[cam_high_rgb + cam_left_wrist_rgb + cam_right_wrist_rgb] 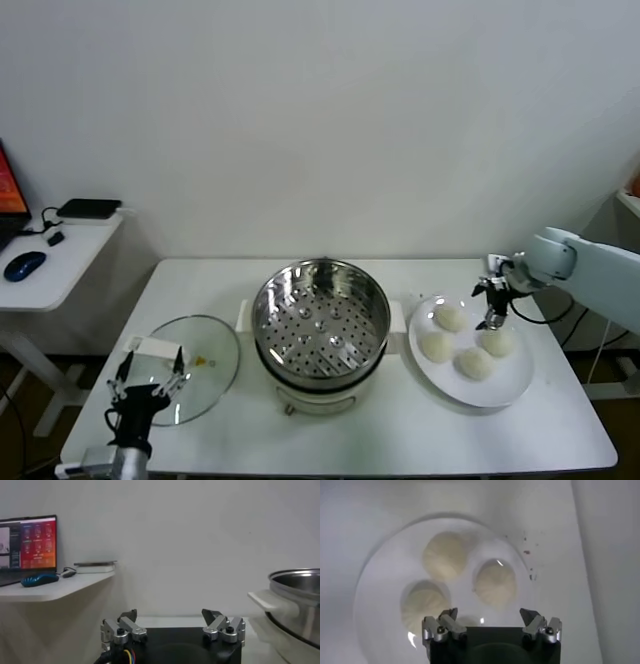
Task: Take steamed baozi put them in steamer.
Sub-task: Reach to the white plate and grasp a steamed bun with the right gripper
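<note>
Four cream-white baozi lie on a white plate [507,386] to the right of the steamer [320,318]: one at the back [449,317], one on the left [434,346], one at the front [474,363], one on the right [497,343]. The steamer is a shiny steel pot with an empty perforated tray. My right gripper [491,316] is open and empty, just above the plate's back right part. The right wrist view shows its open jaws [489,616] over three baozi [495,585], [445,555], [422,607]. My left gripper [150,380] is open and empty at the front left, over the glass lid.
A glass lid [200,362] with a white handle lies flat to the left of the steamer. A white side table [70,250] with a blue mouse [24,265] stands at the far left. The left wrist view shows the steamer's wall and handle [292,600].
</note>
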`<control>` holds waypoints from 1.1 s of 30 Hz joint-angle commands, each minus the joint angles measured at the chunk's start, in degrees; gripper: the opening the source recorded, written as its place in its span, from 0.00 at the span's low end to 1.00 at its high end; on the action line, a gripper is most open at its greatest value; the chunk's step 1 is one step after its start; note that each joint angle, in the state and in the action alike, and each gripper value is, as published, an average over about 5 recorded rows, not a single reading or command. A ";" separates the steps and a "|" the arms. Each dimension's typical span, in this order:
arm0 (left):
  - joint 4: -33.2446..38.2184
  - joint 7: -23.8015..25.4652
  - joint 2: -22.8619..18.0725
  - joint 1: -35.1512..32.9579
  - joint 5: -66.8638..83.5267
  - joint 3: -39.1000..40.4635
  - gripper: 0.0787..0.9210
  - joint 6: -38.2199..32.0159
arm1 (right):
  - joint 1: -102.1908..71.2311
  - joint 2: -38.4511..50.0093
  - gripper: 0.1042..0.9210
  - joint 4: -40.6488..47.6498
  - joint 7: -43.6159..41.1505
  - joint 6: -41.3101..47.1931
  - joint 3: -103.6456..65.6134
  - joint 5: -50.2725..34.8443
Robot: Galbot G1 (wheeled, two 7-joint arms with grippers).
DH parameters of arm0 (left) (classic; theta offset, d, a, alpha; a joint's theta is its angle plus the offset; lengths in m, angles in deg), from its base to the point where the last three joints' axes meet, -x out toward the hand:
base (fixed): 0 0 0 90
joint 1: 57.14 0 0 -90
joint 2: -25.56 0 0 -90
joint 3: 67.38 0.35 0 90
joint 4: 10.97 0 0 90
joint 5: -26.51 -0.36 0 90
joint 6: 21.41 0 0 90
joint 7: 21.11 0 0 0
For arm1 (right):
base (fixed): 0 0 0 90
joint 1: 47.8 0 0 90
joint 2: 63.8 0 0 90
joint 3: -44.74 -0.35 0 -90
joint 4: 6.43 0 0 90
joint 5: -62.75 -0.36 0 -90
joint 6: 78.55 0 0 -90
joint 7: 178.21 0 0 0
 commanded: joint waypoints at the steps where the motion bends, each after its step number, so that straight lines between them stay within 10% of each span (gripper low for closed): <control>1: -0.86 0.18 -1.73 0.31 -0.35 -0.13 0.88 -0.34 | -0.23 -10.01 0.88 11.43 -1.65 -1.59 3.42 -1.11; 33: -2.31 1.09 -0.98 0.44 -1.54 -0.94 0.88 -0.82 | -7.45 -15.16 0.88 17.97 -3.02 -1.61 -0.49 1.85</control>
